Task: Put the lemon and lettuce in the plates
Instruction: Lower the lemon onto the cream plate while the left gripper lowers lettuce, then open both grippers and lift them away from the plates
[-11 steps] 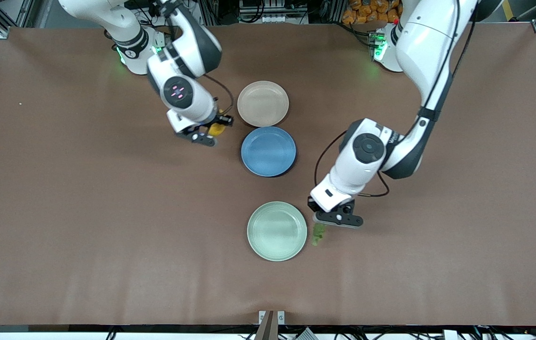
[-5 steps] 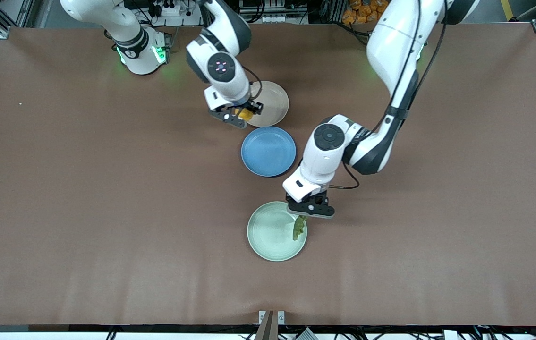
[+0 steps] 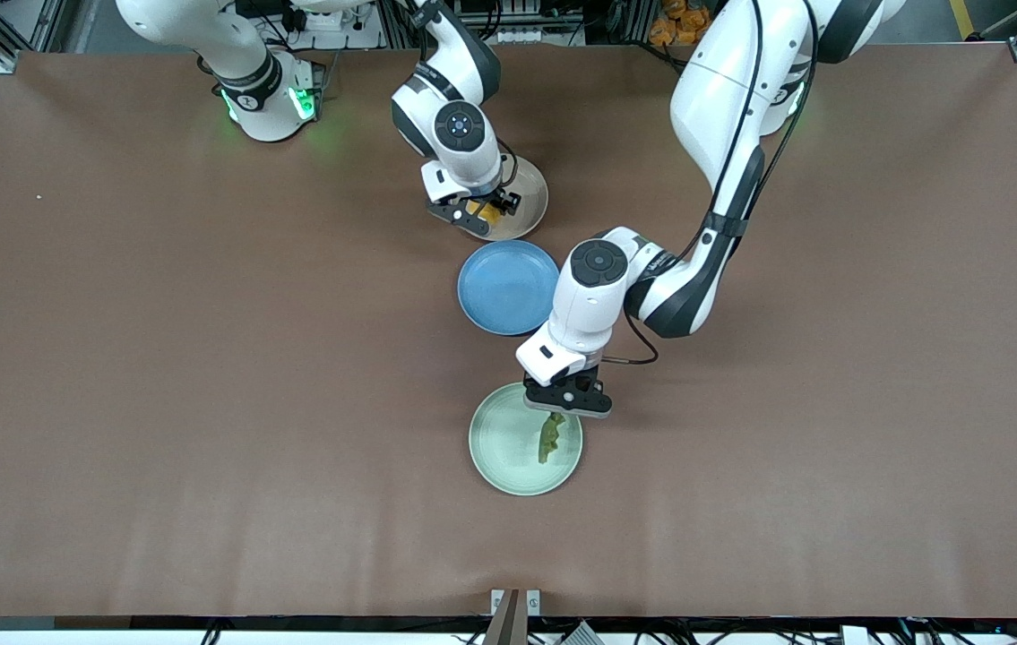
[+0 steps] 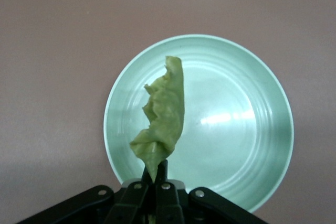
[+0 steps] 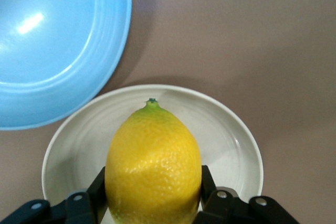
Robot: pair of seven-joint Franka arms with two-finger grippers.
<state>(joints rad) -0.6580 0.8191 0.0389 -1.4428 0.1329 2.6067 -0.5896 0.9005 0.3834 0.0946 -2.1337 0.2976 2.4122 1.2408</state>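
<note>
Surface: brown table (image 3: 159,358), filling the front view edge to edge.
Beige-pink plate (image 3: 533,202): upper centre of the front view, partly covered by the right arm's wrist; pale rim (image 5: 239,129) fills the lower half of the right wrist view.
Blue plate (image 3: 508,287): centre of the front view, just beside the beige-pink plate and nearer the camera; unused.
Mint-green plate (image 3: 504,443): lower centre of the front view, nearest the camera; its rim (image 4: 273,82) is central in the left wrist view.
Right gripper (image 3: 481,211): over the beige-pink plate, fingers closed against both sides of the lemon (image 5: 153,166).
Lemon: held above the beige-pink plate, pointed tip outward; seen yellow (image 3: 483,211) at upper centre.
Left gripper (image 3: 567,400): over the mint-green plate's rim, fingers pinched together on the lettuce stem.
Lettuce (image 4: 163,119): hanging from the fingers over the mint-green plate; whether it touches the plate cannot be told; also seen at (image 3: 550,436).
</note>
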